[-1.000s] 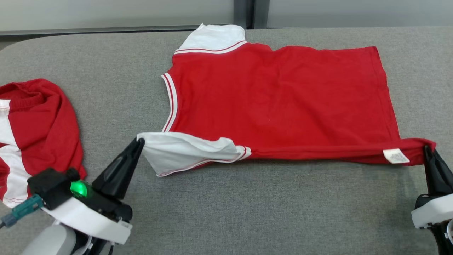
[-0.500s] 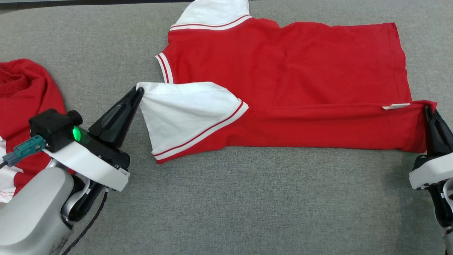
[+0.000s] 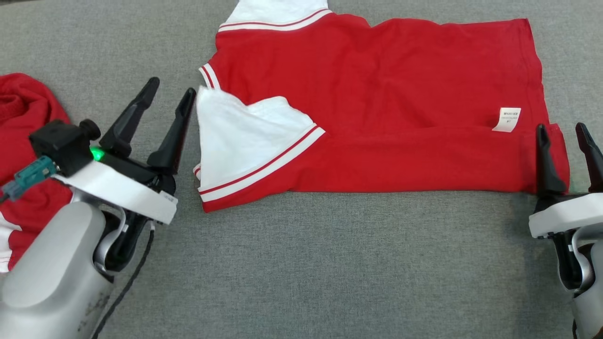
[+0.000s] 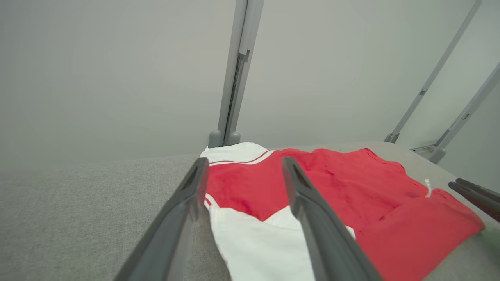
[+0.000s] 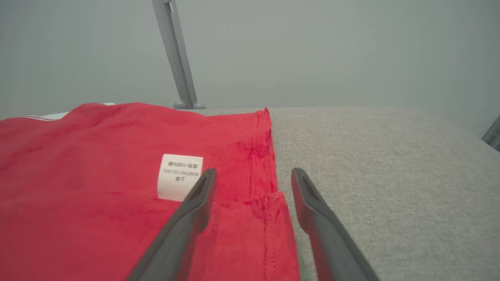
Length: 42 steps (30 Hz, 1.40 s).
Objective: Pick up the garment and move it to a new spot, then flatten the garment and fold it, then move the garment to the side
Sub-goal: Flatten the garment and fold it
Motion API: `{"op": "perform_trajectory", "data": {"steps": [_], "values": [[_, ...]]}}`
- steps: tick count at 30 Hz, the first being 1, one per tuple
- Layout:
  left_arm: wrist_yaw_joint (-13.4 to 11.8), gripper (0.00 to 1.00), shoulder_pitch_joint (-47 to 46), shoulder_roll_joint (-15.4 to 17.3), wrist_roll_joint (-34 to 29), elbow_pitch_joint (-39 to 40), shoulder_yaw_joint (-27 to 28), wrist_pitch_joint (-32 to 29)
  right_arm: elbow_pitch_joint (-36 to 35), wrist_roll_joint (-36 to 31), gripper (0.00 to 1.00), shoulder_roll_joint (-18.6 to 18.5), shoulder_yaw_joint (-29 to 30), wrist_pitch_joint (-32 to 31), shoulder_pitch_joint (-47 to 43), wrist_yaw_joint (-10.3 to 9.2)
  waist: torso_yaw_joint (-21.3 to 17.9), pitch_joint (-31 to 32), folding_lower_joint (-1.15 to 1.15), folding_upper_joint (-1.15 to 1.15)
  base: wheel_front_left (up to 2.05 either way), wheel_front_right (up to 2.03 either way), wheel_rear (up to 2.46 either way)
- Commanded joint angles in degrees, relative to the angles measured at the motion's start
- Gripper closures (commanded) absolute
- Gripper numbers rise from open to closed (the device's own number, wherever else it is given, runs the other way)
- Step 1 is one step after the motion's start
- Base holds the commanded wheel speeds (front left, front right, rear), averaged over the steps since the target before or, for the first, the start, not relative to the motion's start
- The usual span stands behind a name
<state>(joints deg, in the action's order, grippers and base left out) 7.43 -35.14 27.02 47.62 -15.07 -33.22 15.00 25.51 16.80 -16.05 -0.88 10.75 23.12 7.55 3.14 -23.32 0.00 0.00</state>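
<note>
On the grey worktop a red T-shirt lies flat at centre, its near edge folded over the body and a white, red-striped sleeve on top. The left gripper stands wide open and empty beside the sleeve. The right gripper, equally spread and empty, straddles the hem corner near the care label.
</note>
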Motion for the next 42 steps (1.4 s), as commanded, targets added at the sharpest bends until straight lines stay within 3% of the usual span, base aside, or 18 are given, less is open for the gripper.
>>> {"op": "perform_trajectory", "data": {"steps": [1,5,13,19,29,30,31,32,33,34,42], "values": [[0.04,0.00,2.67,-0.81,-1.27,0.50,1.57,0.22,-0.23,-0.82,0.00,-0.32,-0.17,1.51,-0.81,-0.12,-0.12,0.79,0.00,0.00,0.00,0.00,0.00],[0.04,0.00,10.53,-3.39,-4.82,2.81,5.69,0.14,-2.00,-2.82,0.00,0.55,0.68,3.74,-3.85,-0.12,-0.35,3.22,0.00,0.00,0.00,0.00,0.00],[0.04,0.00,24.83,-3.89,-9.03,3.26,2.63,0.13,-4.97,-3.49,0.00,1.72,0.32,4.47,-10.18,-0.12,-0.64,6.38,0.00,0.00,0.00,0.00,0.00],[0.04,0.00,22.96,-4.97,-11.24,-1.91,2.62,0.13,-5.17,-3.11,0.00,2.05,0.14,4.52,-10.86,-0.12,-0.57,6.67,0.00,0.00,0.00,0.00,0.00],[0.04,0.00,16.65,-3.95,-10.78,-7.96,-1.45,0.13,-5.35,-3.38,0.00,1.74,0.32,4.54,-10.28,-0.12,-1.83,5.00,0.00,0.00,0.00,0.00,0.00],[0.03,0.33,16.30,-3.70,-10.35,-8.21,-1.85,0.13,-5.20,-3.33,0.00,1.85,0.40,4.54,-10.49,-0.12,-1.90,4.87,0.00,0.00,0.00,0.00,0.00],[0.04,0.60,15.96,-3.27,-10.12,-8.46,-2.46,0.13,-4.91,-3.30,0.00,1.89,0.28,4.54,-10.75,-0.12,-1.98,4.77,0.00,0.00,0.00,0.00,0.00],[0.04,0.60,15.96,-3.27,-10.12,-8.46,-2.46,0.13,-4.91,-3.30,0.00,1.89,0.28,4.54,-10.75,-0.12,-1.98,4.77,0.00,0.00,0.00,0.00,0.00],[0.04,0.84,15.56,-2.97,-9.89,-8.43,-2.81,0.13,-4.71,-3.38,0.00,1.83,0.26,4.54,-10.92,-0.12,-2.03,4.71,0.00,0.00,0.00,0.00,0.00],[0.04,1.00,15.42,-2.81,-9.29,-8.56,-3.18,0.13,-4.40,-3.33,0.00,1.83,0.19,4.54,-11.02,-0.12,-2.09,4.68,0.00,0.00,0.00,0.00,0.00],[0.04,1.00,14.63,-1.30,-6.82,-8.02,-5.10,0.13,-0.29,-0.01,0.00,1.28,-0.89,2.17,-11.08,-0.12,-2.00,5.21,0.00,0.00,0.00,0.00,0.00]]}}
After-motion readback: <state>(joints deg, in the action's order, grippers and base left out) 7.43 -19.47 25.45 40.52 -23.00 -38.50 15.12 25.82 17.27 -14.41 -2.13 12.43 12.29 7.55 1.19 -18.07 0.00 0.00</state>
